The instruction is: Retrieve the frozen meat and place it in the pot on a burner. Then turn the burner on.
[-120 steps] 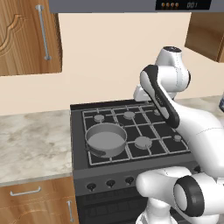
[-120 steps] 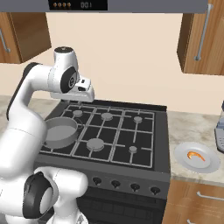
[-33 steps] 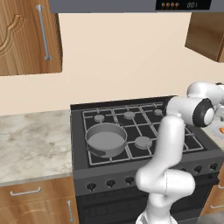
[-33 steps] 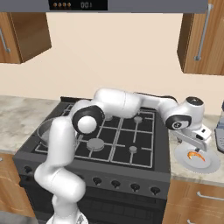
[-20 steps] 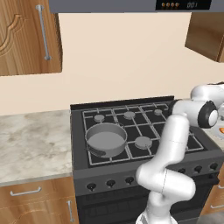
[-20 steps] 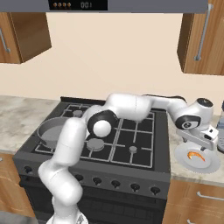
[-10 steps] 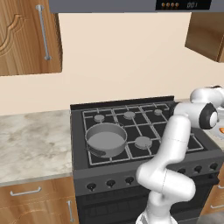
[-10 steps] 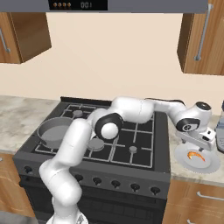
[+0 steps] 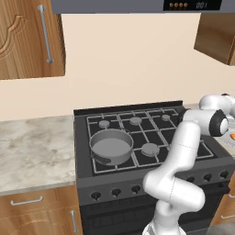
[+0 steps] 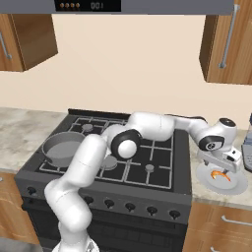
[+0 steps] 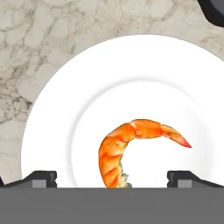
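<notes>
**A:** Swung right across the stove, that arm has — six seconds back it was folded up over the burners, and now the gripper hangs low over the white plate on the counter beside the stove. Over the last second it has barely shifted, just eased down a touch.

**B:** And the jaws?

**A:** Spread wide, nothing between them. In the hand view both tips sit far apart, with the frozen meat lying on the plate straight below, roughly midway between them.

**B:** So it isn't picked up yet.

**A:** No. It looks untouched, a small orange curl resting flat on the plate. I'd judge the reach is done and the grasp is next.

**B:** What's further off?

**A:** Well away across the stove, on the front burner at the far side from the gripper, stands the pot, which looks empty. Beyond the grasp, the carry, the drop into the pot and the burner knob all remain.
</notes>
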Controlling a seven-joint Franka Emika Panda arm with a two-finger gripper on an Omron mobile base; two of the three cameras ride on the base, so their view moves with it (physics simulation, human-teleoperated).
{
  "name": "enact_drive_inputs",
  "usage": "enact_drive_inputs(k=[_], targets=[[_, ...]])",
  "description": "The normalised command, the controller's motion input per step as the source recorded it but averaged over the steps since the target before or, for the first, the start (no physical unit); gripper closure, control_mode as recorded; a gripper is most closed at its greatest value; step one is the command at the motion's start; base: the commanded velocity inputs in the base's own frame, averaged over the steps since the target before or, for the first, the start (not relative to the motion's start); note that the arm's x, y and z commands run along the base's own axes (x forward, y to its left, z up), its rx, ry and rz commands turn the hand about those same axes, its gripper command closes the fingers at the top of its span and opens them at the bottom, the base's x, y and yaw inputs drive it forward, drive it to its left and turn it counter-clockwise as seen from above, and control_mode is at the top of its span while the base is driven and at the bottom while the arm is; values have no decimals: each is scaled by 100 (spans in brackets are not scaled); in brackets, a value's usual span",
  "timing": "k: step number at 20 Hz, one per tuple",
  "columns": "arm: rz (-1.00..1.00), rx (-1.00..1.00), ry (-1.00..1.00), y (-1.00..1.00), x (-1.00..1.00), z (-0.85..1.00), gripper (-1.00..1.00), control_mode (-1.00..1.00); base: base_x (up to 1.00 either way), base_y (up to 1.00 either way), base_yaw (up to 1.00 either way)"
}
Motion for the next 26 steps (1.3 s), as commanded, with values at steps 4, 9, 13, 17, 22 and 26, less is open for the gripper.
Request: enact_drive_inputs(k=[4,9,13,17,22,26], targets=[[0,1,1,0,0,-14,-100,-100,0,0,0],[0,3,2,-3,0,-18,-100,-100,0,0,0],[0,2,0,-9,0,-14,-100,-100,0,0,0],[0,3,0,-11,0,-19,-100,-100,0,0,0],[0,1,0,-3,0,-12,-100,-100,0,0,0],[0,0,0,0,1,-10,100,-100,0,0,0]])
